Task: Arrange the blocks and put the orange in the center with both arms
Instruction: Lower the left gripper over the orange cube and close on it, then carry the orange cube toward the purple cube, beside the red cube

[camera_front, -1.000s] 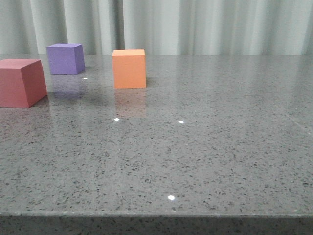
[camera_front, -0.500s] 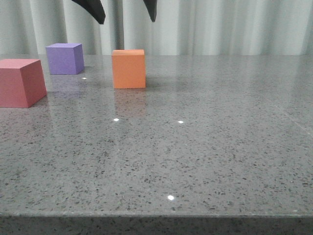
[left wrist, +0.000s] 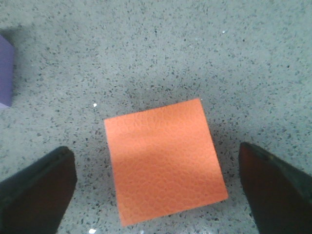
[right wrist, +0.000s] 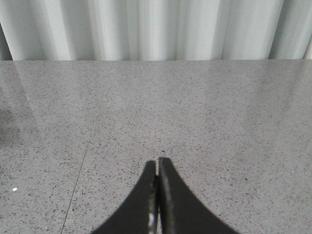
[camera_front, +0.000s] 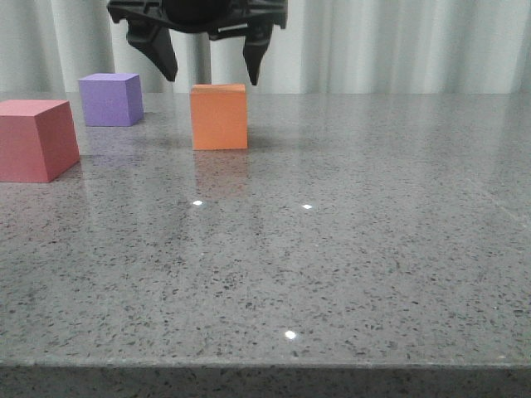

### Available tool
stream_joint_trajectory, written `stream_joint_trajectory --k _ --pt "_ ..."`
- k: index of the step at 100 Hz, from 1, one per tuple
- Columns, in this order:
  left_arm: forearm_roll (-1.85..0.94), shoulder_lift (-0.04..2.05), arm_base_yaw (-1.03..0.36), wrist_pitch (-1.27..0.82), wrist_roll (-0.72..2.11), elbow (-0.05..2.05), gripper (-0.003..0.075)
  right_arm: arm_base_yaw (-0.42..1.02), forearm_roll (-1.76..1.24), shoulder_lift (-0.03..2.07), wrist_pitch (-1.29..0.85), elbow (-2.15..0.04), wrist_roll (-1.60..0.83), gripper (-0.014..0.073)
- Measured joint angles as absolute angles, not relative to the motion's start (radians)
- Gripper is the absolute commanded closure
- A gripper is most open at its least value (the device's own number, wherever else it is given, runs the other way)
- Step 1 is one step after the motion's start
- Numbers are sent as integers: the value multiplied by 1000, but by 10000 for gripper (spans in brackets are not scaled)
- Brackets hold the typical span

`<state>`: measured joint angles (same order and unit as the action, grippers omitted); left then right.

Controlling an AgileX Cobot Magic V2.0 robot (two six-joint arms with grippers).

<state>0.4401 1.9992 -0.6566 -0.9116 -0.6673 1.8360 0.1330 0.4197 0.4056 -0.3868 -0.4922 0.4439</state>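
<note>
Left gripper (camera_front: pixel 211 73) hangs directly above orange cube (camera_front: pixel 219 116), fingers spread wide, one tip off each side of cube's top, no contact. Wrist view confirms: cube (left wrist: pixel 165 160) sits between both fingers (left wrist: pixel 36 190), clear gap each side. Orange cube rests on grey speckled counter (camera_front: pixel 348 249), toward far edge, left of ctr. Purple cube (camera_front: pixel 110 99) near far-left corner; pinkish-red cube (camera_front: pixel 36 139) at left edge, nearer front. Right gripper (right wrist: pixel 157 168): fingers pressed together, holding nothing, over bare counter.
</note>
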Motion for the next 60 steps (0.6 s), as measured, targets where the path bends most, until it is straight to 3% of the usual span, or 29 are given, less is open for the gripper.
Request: stream_joint_trajectory --k 20,27,46,60 --pt "440 2049 -657 -902 -667 1836 115 133 420 406 -387 -492 444 662" --pt "438 2054 -657 -900 -667 1836 174 133 420 406 -387 -492 444 662" --pt "438 2054 -657 -898 -669 1836 445 133 420 406 -387 -492 444 662" --pt "438 2049 -659 -898 -669 1837 489 133 420 406 -387 -492 444 662"
